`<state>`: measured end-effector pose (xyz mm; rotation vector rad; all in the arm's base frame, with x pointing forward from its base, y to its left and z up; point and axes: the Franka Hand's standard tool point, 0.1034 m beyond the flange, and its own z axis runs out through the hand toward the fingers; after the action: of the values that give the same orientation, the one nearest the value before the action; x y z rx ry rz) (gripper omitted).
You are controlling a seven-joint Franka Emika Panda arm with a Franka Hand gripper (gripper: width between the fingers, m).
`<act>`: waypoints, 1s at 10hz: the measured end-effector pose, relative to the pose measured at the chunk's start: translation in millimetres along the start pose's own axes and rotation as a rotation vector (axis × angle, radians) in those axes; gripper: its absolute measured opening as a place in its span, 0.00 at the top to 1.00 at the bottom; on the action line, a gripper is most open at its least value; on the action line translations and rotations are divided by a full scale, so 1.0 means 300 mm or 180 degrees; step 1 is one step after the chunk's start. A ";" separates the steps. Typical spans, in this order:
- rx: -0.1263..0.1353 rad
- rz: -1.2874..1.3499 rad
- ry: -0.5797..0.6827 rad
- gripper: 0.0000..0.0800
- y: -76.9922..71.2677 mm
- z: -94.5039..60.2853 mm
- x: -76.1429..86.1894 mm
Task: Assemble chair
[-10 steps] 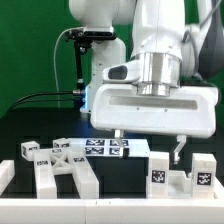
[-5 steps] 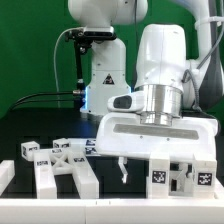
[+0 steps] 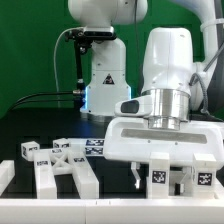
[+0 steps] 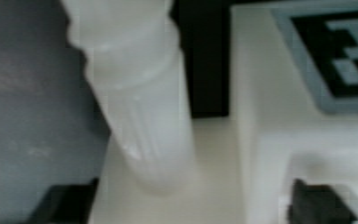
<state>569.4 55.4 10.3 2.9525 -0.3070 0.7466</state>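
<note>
My gripper (image 3: pixel 162 178) has come down over a blocky white chair piece (image 3: pixel 172 165) with a black-and-white tag, at the exterior view's right. One finger (image 3: pixel 137 176) hangs just beside that piece, and the other shows through the opening right of its tag. In the wrist view a rounded white leg (image 4: pixel 131 100) runs alongside a tagged white block (image 4: pixel 300 90). White plastic fills the space between my gripper's (image 4: pixel 194 205) two dark fingertips. I cannot tell whether the pads press on it.
A second tagged white piece (image 3: pixel 201 178) stands right of the gripper. A cross-shaped white frame (image 3: pixel 62 170) and small tagged blocks (image 3: pixel 27 150) lie at the exterior view's left. The marker board (image 3: pixel 98 148) lies behind them. A low white rim (image 3: pixel 5 176) edges the black table.
The hand has dropped lower and shifted toward the exterior view's right, onto the tagged piece. One finger has moved inward, so the jaws have narrowed.
</note>
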 end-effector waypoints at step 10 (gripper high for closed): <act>-0.0022 -0.0293 -0.0287 0.96 0.196 -0.117 -0.033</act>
<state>532.1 4.0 38.1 2.9756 -0.1776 0.6017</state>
